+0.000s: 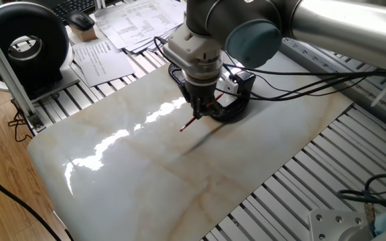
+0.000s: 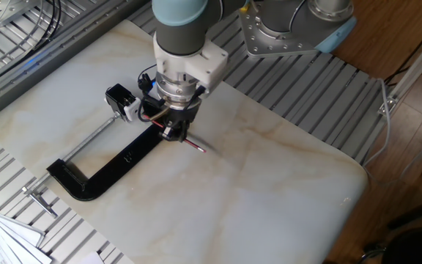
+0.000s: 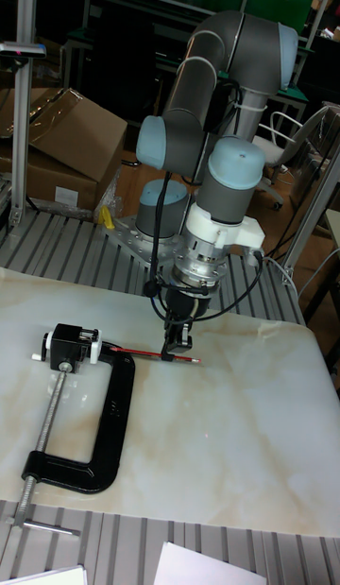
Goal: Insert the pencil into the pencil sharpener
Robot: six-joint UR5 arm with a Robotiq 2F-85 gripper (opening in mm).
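- In one fixed view the gripper (image 1: 202, 107) and the wrist above it cover most of the pencil (image 1: 191, 122); red stretches show on both sides of the gripper, slanting down toward the marble tabletop (image 1: 146, 174)
- The same view shows much of the pencil sharpener (image 1: 230, 80): a white face and a black corner peek out behind the wrist, among black cables (image 1: 293, 73)
- Parts of the black C-clamp (image 1: 232, 111) show there, on both sides of the gripper
- The other fixed view shows the whole C-clamp (image 2: 112, 169) lying flat, its screw rod running up to the pencil sharpener (image 2: 122, 102) held at the clamp's upper end
- There the gripper (image 2: 174, 133) hangs over the clamp's upper arm; the pencil (image 2: 193, 147) sticks out on the side away from the sharpener, and the sharpener-side end shows between the fingers and the sharpener
- The tall fixed view alone gives the pencil (image 3: 151, 354) full length: nearly level, above the table, one end at or just short of the pencil sharpener (image 3: 70, 345), the other pointing right past the gripper (image 3: 174, 345)
- Whether that end is already inside the sharpener cannot be told; the junction is too small
- The fingers are clenched on the pencil, gripping it nearer its free end
- The C-clamp (image 3: 90, 424) and marble tabletop (image 3: 217, 434) show plainly in the tall view; the arm's base stands behind the table
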